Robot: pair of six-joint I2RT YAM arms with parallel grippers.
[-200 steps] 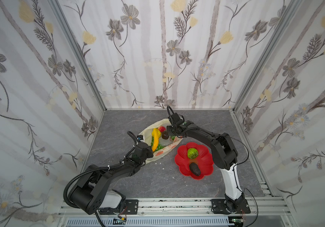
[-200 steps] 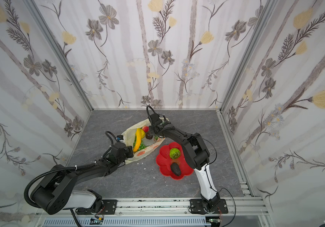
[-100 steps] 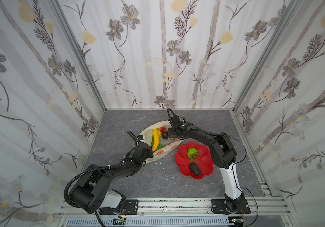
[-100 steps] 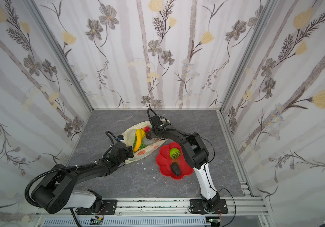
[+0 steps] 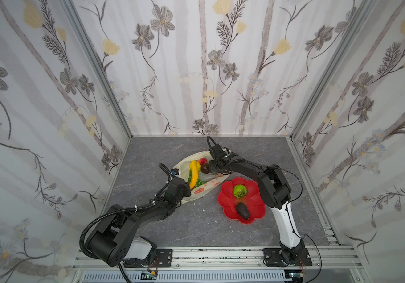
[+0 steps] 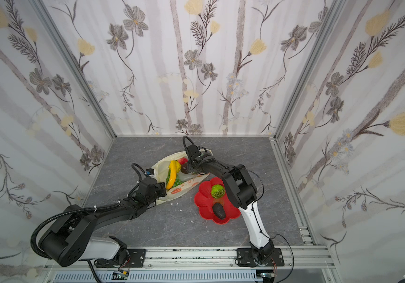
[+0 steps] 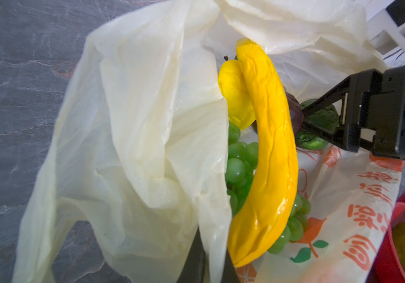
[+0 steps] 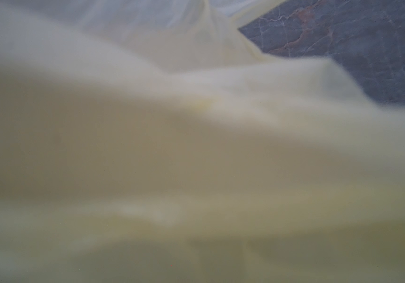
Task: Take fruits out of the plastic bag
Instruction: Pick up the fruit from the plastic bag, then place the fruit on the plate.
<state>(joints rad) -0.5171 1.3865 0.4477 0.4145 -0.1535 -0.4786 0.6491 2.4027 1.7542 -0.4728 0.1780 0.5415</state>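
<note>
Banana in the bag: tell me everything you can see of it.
The banana is a glossy yellow-orange toy, curved, plastic-looking with creased skin, whole. It lies in the open mouth of the plastic bag, atop the green grape bunch; near one end it rests against the yellow lemon, with a dark brown piece at its other side. No jaws grip it.

The left arm (image 5: 132, 215) is stretched low and forward from its base, and the left gripper (image 5: 188, 192) is pinched tight on a fold of the plastic bag (image 7: 147, 122). The right arm (image 5: 273, 188) is folded sharply at the elbow, with its forearm reached forward and across toward the left arm. The right gripper (image 5: 211, 168) is angled downward, and how far its jaws are parted cannot be told.
</note>
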